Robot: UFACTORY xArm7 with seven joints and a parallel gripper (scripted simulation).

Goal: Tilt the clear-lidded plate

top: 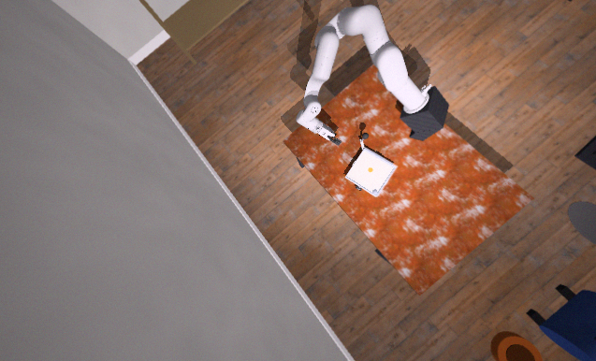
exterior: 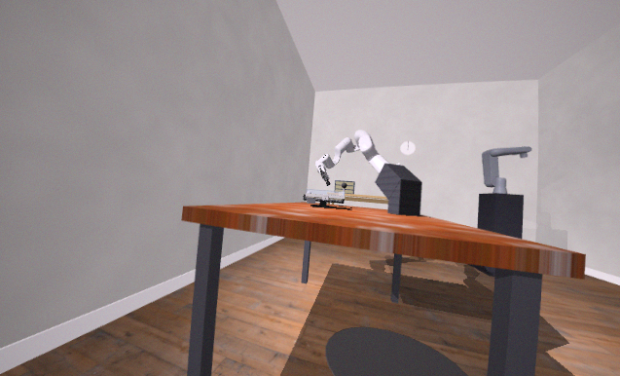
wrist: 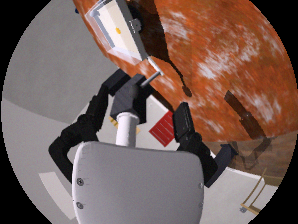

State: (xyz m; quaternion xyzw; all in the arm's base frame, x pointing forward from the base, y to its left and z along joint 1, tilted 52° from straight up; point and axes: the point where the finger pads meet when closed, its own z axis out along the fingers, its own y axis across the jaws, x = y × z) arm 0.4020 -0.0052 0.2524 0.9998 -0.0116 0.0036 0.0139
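The square white plate (top: 370, 172) sits on the orange table with its orange printed spot (top: 370, 169) near its middle. A thin handle with a dark round knob (top: 364, 136) sticks out from one corner of the plate. A small grey dot (top: 374, 192) at the opposite corner may be the steel ball; it is too small to be sure. My gripper (top: 334, 139) is open and empty, in the air beside the knob, apart from the plate. In the wrist view the plate (wrist: 116, 26) lies beyond my open fingers. From the side, the gripper (exterior: 327, 182) hangs above the plate (exterior: 324, 196).
The arm's dark base block (top: 426, 114) stands on the table behind the plate. The table edge is close to my gripper, with a grey wall (top: 94, 210) beyond it. A second grey arm on a dark pedestal (exterior: 500, 195) stands off the table.
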